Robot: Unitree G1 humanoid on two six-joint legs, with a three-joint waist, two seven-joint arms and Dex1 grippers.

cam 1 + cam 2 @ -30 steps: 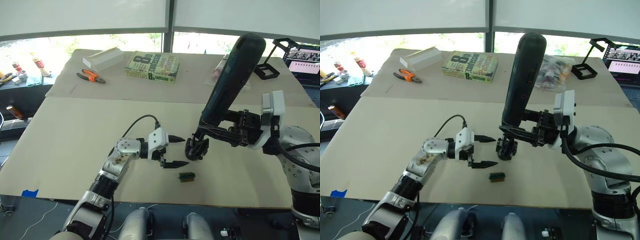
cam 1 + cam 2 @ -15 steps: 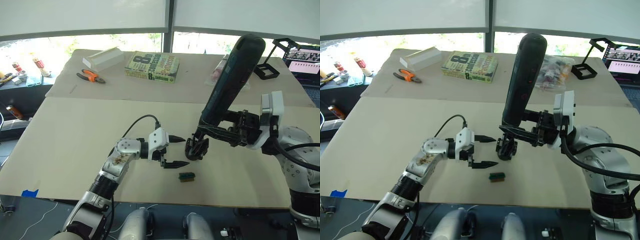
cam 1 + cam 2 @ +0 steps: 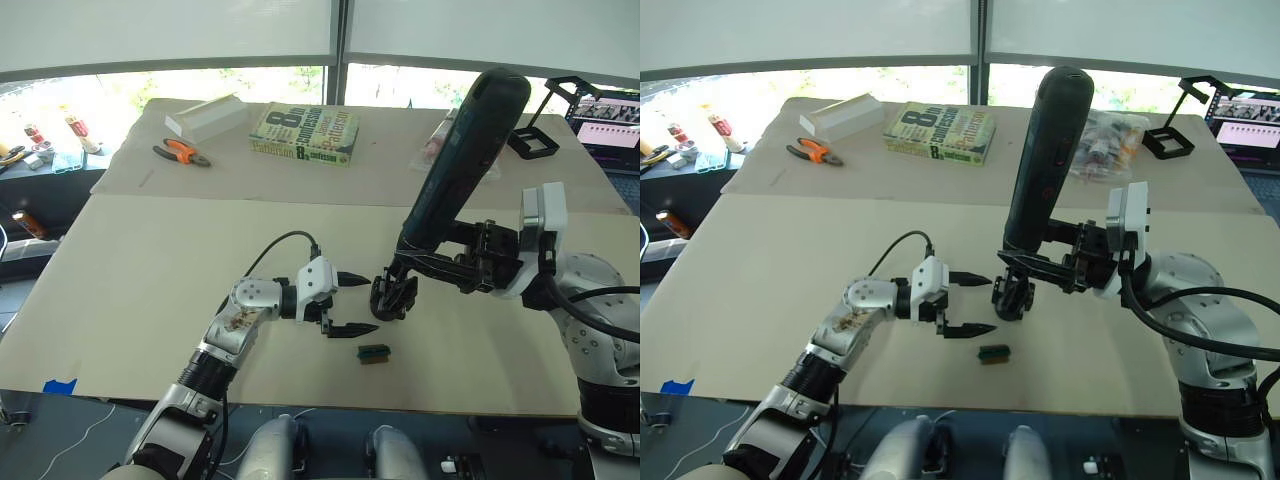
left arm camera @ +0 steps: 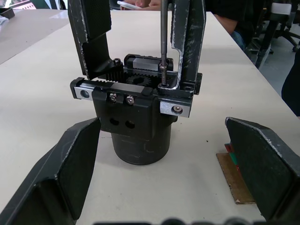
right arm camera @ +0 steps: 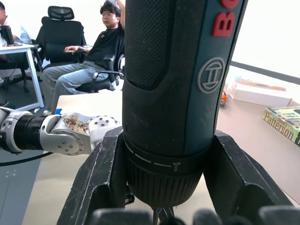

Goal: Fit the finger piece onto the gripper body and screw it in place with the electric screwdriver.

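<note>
Nothing has moved across the last second: both arms and every part sit where they were.

Surface (image 3: 150, 270): beige board, work happening near its front middle.

Right hand (image 3: 1040, 268): pinching the electric screwdriver (image 3: 1045, 160) low on its barrel, tool near upright and leaning slightly. Its thin bit (image 4: 162, 42) runs down onto a screw head on top of the gripper body (image 4: 136, 117).

Left hand (image 3: 348, 301): spread wide, just beside the body and not touching it; in the left wrist view its pads (image 4: 61, 173) sit either side with clear gaps. So the body stands unclamped on the surface.

Finger piece (image 4: 187, 42): looks already seated upright on the body, right by the bit. Can't tell how far the screw is in.

Risks, biggest first:
- Tall, top-heavy tool held low. Any tilt could lever the bit off the screw or tip the body.
- Unheld body may spin or walk under drive torque. Closing the left hand on it first would likely fix that.
- Bit off-axis could cam out and chew the screw head, or cross-thread it.
- Small green-topped block (image 3: 373, 352) lies near the left hand; a sweep could knock it.
</note>
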